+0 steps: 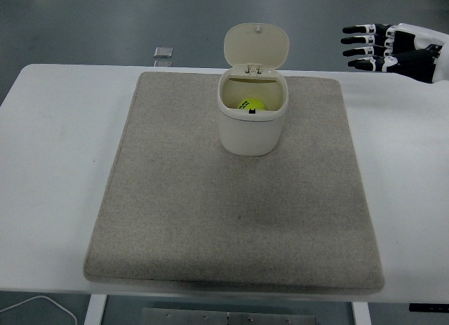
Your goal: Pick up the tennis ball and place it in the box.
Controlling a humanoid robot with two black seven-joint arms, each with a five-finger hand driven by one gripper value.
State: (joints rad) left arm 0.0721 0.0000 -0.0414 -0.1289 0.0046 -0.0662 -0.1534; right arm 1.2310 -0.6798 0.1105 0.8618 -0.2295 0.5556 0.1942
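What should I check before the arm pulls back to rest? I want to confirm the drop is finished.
1. Tennis ball inside box: ok.
2. Right hand empty, fingers spread: ok.
3. Right hand clear of the box and its lid: ok.
4. Box upright on mat: ok.
5. Lid shut: not ok, it stands open.
6. Left arm position: cannot tell, out of view.

One tennis ball [251, 104]; one cream box [251, 121] with one hinged lid [256, 47]; one beige mat [235, 191]; one white table [56, 163]; one small clear object [163, 52]; one robot hand [393, 50]
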